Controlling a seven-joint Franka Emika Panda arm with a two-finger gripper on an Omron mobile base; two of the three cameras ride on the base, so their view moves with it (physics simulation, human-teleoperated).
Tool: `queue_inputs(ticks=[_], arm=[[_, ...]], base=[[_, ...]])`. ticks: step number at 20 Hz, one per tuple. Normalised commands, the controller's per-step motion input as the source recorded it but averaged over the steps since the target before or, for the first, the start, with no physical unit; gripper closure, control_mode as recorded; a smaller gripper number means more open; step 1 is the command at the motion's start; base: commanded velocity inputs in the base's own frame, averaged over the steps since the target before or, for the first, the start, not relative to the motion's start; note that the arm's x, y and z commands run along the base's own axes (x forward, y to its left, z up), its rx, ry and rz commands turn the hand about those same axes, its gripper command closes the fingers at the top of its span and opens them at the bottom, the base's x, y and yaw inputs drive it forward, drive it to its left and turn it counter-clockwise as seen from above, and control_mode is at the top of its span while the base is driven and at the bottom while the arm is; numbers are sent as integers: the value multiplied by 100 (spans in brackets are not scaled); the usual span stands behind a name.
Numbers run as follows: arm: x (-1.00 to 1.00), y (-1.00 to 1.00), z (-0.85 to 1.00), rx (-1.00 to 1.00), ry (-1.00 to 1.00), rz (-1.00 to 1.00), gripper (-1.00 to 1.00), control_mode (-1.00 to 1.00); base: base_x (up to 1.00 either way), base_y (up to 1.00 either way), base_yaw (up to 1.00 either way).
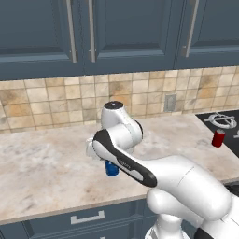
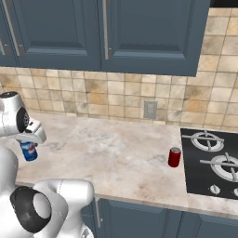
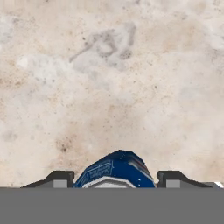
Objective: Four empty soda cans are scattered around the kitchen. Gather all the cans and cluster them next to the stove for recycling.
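tool (image 3: 113,178) closed on blue can (image 3: 114,171) above table (image 3: 109,87) | we judge can light, thin-walled, slippery; grip mid-body | red can (image 2: 174,157) far right, beside stove (image 2: 211,162)

The table (image 2: 116,158) is a marbled beige slab along a tiled wall. A stove (image 2: 214,162) is set into its right end. One red can (image 2: 174,157) stands upright on the table, just left of the stove.

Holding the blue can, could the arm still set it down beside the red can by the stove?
Probably yes: the tool grips the blue can, and bare counter lies between it and the red can beside the stove.
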Motion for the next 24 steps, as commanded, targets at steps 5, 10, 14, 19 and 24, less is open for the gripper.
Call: queue_inputs(ticks=[5,10,14,19,24], arm=[[-15,-96,30,-4,6,0,100,-100],[0,-92,0,-2,0,0,100,-100],[0,0,0,0,0,0,100,-100],[0,0,0,0,0,0,100,-100],[0,0,0,0,0,0,100,-100]], base=[[0,0,0],[0,0,0],[0,0,0],[0,0,0],[0,0,0]])
